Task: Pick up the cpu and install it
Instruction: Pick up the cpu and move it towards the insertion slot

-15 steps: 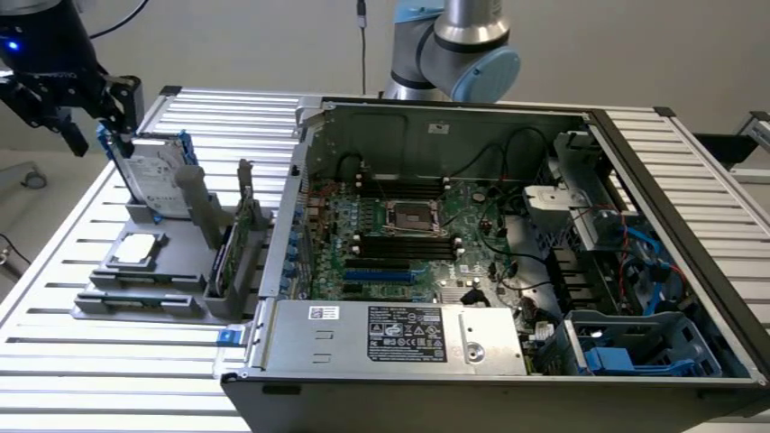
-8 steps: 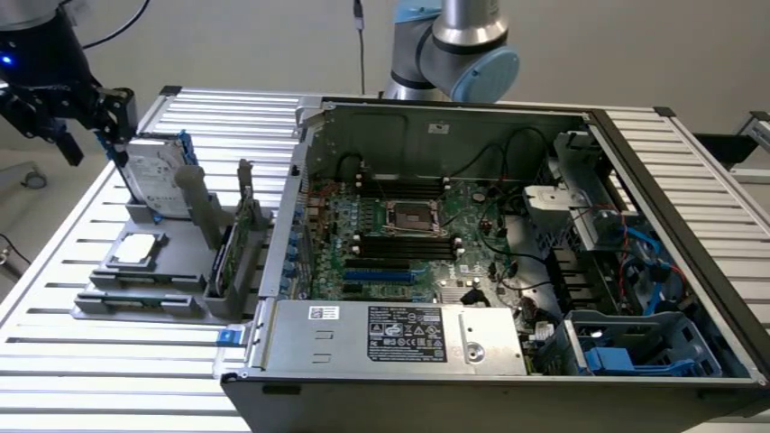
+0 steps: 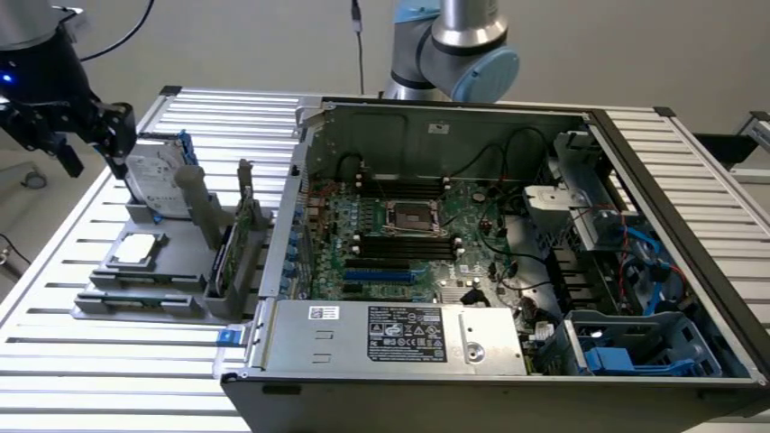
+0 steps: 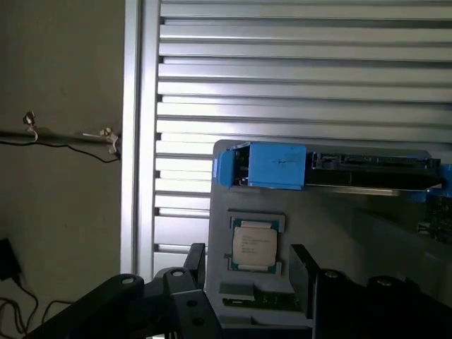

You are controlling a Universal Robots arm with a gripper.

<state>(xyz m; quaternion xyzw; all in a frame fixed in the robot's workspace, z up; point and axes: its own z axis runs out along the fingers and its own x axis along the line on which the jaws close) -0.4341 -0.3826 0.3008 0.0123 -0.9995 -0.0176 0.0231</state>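
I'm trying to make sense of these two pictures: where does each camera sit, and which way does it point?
Exterior view: off the arm, raised, looking down over the slatted table at the open computer case; the arm's joints and the open gripper show.
Wrist view: on the wrist, looking down past the fingers at the cpu in its grey holder.
Shared: cpu, holder, hard drive, table, gripper.
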